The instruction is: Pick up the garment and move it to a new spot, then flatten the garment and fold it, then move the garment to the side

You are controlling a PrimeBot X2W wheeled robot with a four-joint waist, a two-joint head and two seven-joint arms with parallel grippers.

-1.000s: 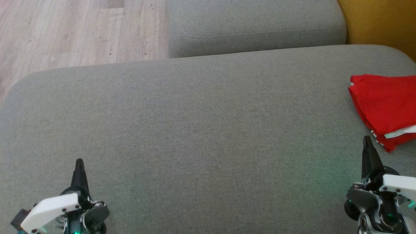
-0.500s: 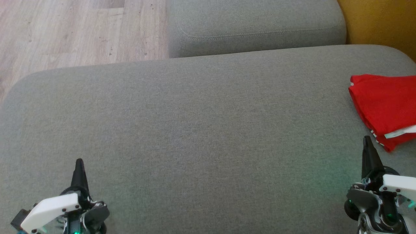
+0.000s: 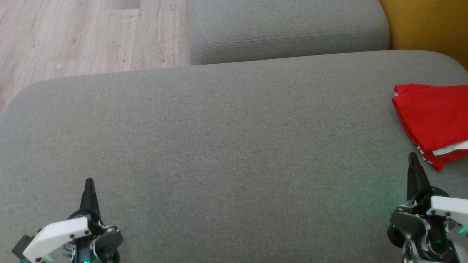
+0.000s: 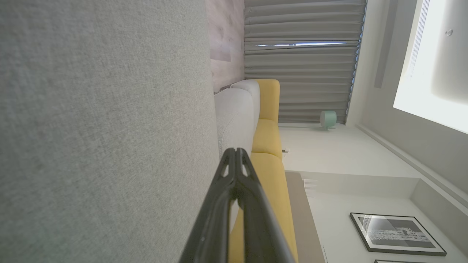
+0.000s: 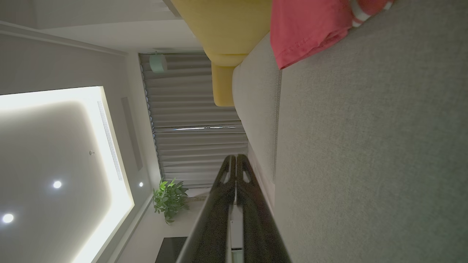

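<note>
- Grey fabric seat cushion (image 3: pixel 234 146): broad, rounded corners, carrying the garment at its right end.
- Wood-plank floor (image 3: pixel 73 36): pale, beyond the cushion's far left edge.
- Second grey cushion (image 3: pixel 289 29): behind the first, with a stitched seam along its front.
- Yellow upholstery (image 3: pixel 427 25): far right corner, behind both cushions.
- Red garment (image 3: pixel 435 117): folded flat with white trim at its near edge; it lies on the seat cushion's right end, cut off by the head view's right border.
- Right tool (image 3: pixel 412 157): fingers pressed together, gripping nothing, with the tip just beside the garment's near corner and apart from it.
- Left tool (image 3: pixel 89 181): fingers pressed together, gripping nothing, over bare cushion at the lower left, well apart from the garment.
</note>
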